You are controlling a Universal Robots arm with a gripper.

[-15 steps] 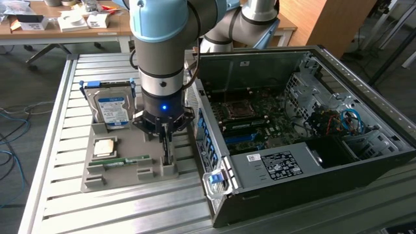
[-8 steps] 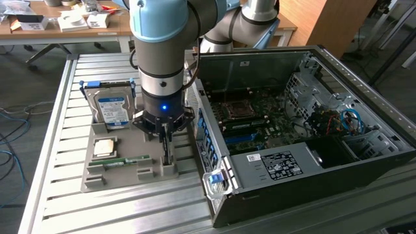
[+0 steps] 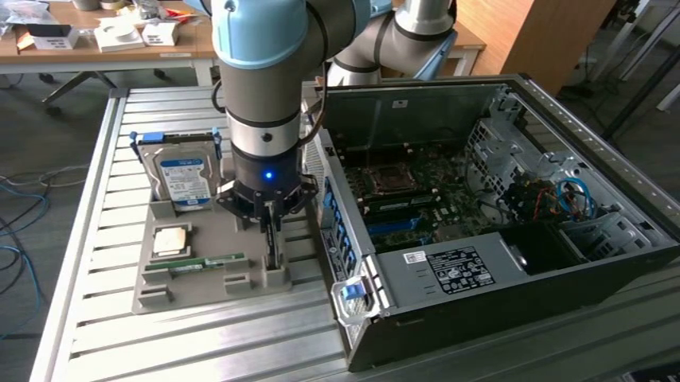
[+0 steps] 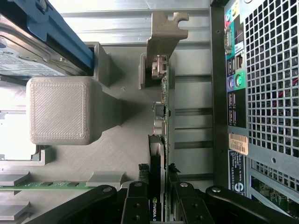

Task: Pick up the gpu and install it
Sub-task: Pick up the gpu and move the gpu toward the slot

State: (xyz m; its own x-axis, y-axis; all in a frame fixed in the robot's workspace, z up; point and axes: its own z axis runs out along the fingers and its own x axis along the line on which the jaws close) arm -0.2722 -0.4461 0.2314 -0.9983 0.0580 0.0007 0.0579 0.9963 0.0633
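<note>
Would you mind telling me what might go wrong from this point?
The gripper clamps the gpu far from its bracket, so the card may tilt and jam in the gray holder when lifted. The computer case stands close beside, so the bracket could strike its wall.

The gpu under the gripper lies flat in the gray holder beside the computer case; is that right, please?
Not quite: the gpu stands on edge in the gray holder beside the computer case, under the gripper, as the wrist view shows.
</note>
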